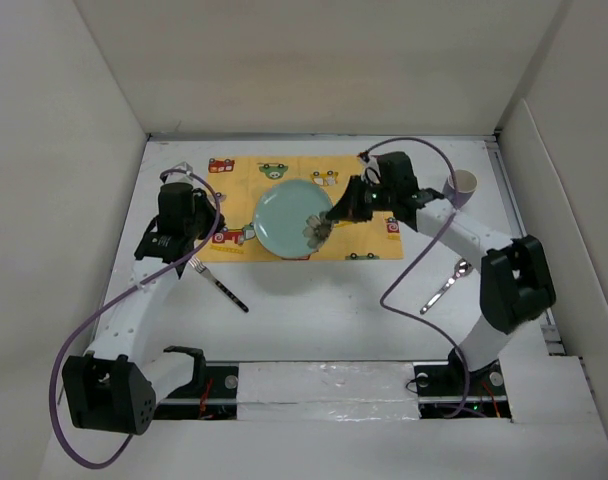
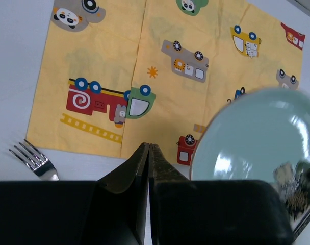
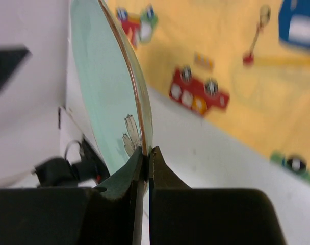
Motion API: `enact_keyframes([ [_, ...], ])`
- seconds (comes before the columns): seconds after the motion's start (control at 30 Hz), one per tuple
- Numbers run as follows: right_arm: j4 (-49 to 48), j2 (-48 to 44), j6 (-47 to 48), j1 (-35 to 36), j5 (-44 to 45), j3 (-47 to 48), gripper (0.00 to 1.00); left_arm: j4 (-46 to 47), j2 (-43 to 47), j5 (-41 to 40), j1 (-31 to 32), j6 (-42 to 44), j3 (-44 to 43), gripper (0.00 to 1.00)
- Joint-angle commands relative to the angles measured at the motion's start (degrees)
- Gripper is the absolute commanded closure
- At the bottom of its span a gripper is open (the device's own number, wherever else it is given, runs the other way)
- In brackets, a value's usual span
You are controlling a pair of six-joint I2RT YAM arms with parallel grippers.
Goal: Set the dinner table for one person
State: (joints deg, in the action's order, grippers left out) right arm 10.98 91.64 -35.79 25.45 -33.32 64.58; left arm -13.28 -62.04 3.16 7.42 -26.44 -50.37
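Right gripper (image 3: 146, 150): your fingers pinched the pale green plate (image 1: 284, 215) at its 4 o'clock rim.
Left gripper (image 2: 148, 148): you had it closed and empty, at the plate's 9 o'clock, by the placemat (image 2: 119, 56) edge.
Dinner table (image 1: 314, 310): it lay beneath both grippers, with your arms reaching toward 12 o'clock.

The plate (image 1: 289, 220) is held over the placemat's (image 1: 379, 245) middle, fork (image 1: 219, 285) left, spoon (image 1: 449, 283) right.

White dinner table (image 1: 314, 320) w/ placemat (image 1: 379, 236), fork (image 1: 217, 284), spoon (image 1: 446, 286), cup (image 1: 464, 185)
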Motion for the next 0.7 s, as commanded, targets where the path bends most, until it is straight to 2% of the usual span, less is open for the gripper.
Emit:
enact_keyframes([
  [0.0,-7.3,6.6,-4.4,-2.3,-1.4,11.6,1.0,-0.1,1.6,-0.5,-0.1,-1.2,-2.4,1.0],
  [0.03,-7.3,11.7,-5.3,-2.9,-1.6,16.4,1.0,-0.4,1.7,0.3,-0.1,-1.3,-2.3,1.0],
  [0.13,-9.6,19.0,-8.9,-4.1,-0.4,23.5,1.0,0.8,3.1,3.9,-0.1,-2.3,-0.8,1.0],
  [0.23,-10.0,23.5,-11.9,-4.6,0.3,27.7,1.0,2.8,5.6,9.6,-4.3,-4.6,2.5,1.0],
  [0.33,-10.5,27.9,-14.8,-4.6,1.2,30.9,1.0,4.4,8.0,12.5,-5.0,-4.4,4.7,1.0],
  [0.53,-9.6,33.0,-18.1,-4.6,1.5,31.9,1.0,-4.8,8.6,8.7,-5.0,-0.5,1.5,1.0],
  [0.6,-7.7,33.4,-17.4,-4.6,2.1,31.6,0.86,-6.8,8.7,8.4,-5.0,-0.1,1.2,1.0],
  [0.63,-7.6,33.2,-17.3,-4.6,2.7,30.8,0.78,-8.9,8.6,7.6,-5.0,-0.5,1.2,0.83],
  [0.67,-7.6,32.8,-17.1,-4.6,2.9,30.1,0.63,-9.9,8.6,7.2,-5.0,-0.7,1.3,0.72],
])
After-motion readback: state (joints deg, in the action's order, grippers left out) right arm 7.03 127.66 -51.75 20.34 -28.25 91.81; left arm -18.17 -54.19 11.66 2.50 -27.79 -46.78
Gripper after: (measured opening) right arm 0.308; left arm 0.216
